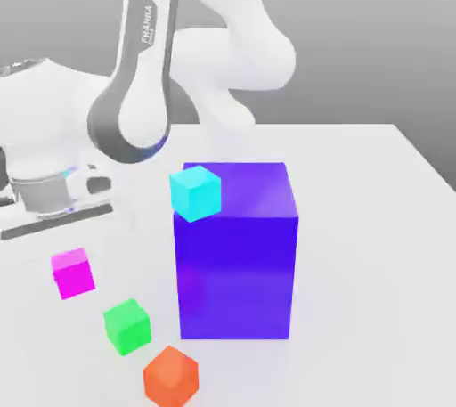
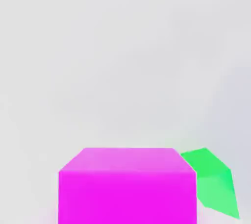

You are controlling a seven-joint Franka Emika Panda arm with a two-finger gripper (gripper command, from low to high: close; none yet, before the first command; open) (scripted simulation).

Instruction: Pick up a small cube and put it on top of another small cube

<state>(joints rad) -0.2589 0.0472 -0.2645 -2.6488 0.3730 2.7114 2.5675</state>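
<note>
A small magenta cube (image 1: 73, 272) rests on the white table at the exterior view's left. It also sits close below the hand camera (image 2: 127, 188). My gripper (image 1: 59, 216) hangs above and slightly behind this cube, apart from it, shut and holding nothing. A small green cube (image 1: 126, 325) stands just beside the magenta one (image 2: 213, 184). Nearer the front edge lies a small orange cube (image 1: 171, 376). A small cyan cube (image 1: 196, 191) shows against the upper left corner of the big block; I cannot tell what it rests on.
A big blue-purple block (image 1: 236, 249) stands in the middle of the table (image 1: 374, 245), far taller than the small cubes. The white arm (image 1: 142, 85) arches over the back left.
</note>
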